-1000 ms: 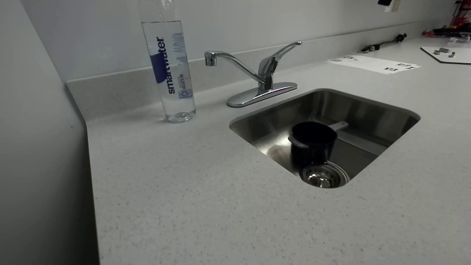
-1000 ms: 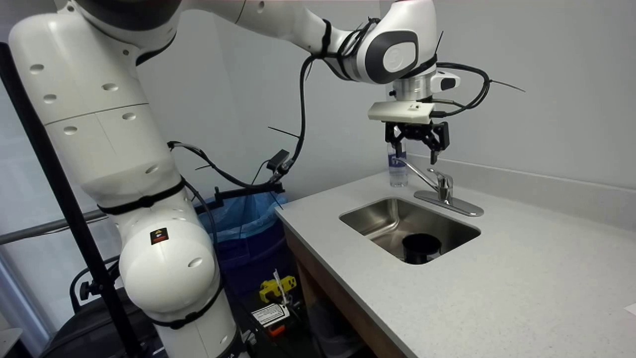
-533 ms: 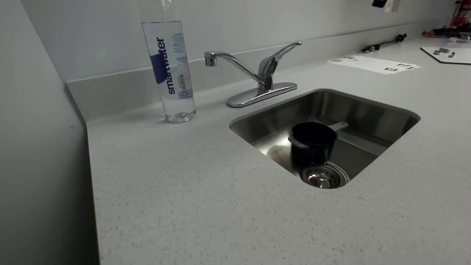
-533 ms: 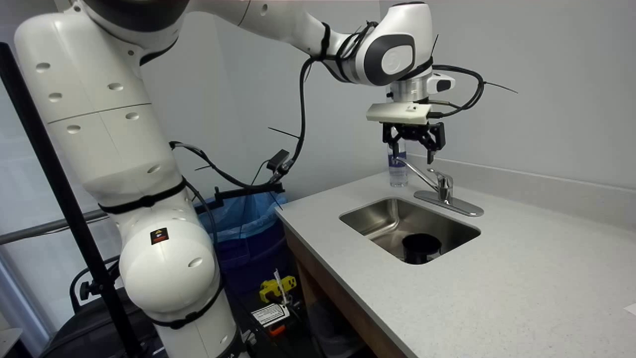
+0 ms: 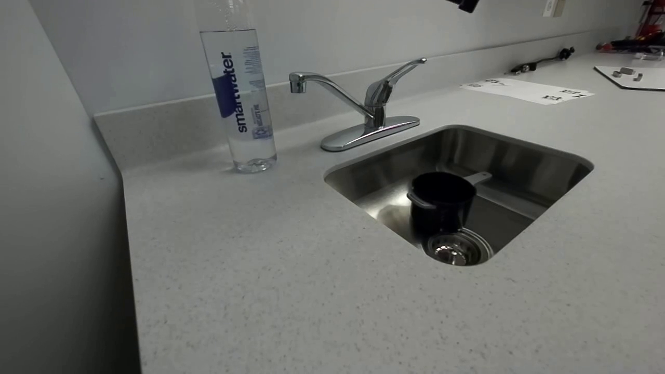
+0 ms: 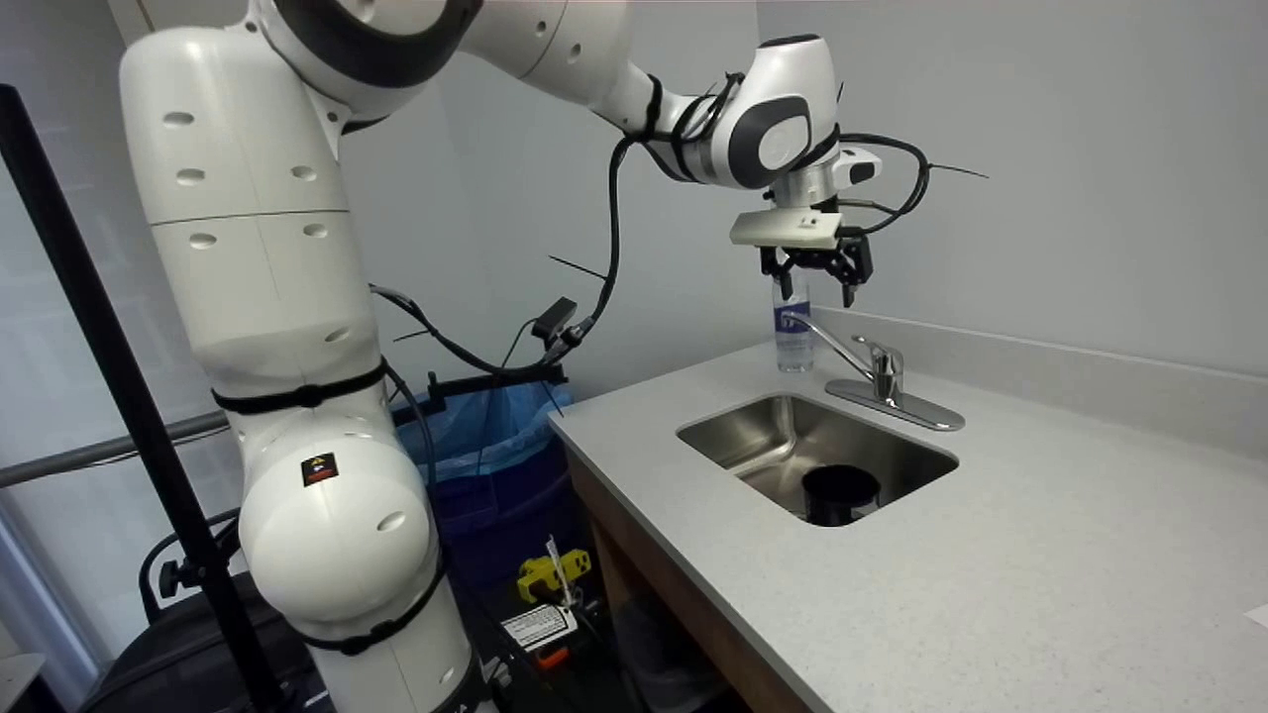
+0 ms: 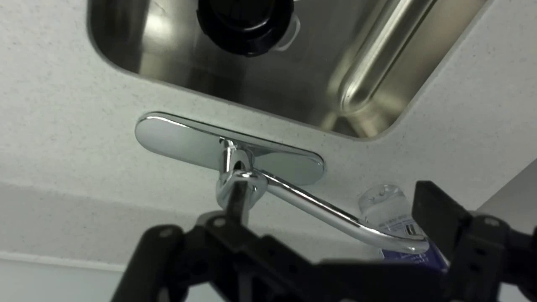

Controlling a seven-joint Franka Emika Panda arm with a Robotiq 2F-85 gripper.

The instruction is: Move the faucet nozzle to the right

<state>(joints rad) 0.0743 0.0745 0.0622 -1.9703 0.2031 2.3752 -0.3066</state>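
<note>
An exterior view shows the arm point(image 6: 233, 149) changed since half a second ago: its lower link stands more upright, the wrist end has a slight lean, and the gripper point(image 6: 817, 299) has barely shifted in that view. In an exterior view, a dark piece point(image 5: 466, 5) at the top edge has slid leftward across the wall point(image 5: 363, 31). The faucet nozzle point(image 7: 327, 215) has kept its place, running from the faucet body point(image 5: 378, 96) over the counter point(image 5: 260, 249) toward the water bottle point(image 5: 244, 98); the bottle and the dark pot point(image 5: 441, 202) in the sink point(image 5: 467, 148) are unmoved too. The arm arches high over the counter and turns down at the wrist, so the gripper points downward above the faucet, apart from the nozzle. Its fingers point(image 7: 438, 214) are spread; the wrist view has the nozzle's tip just beside one of them.
</note>
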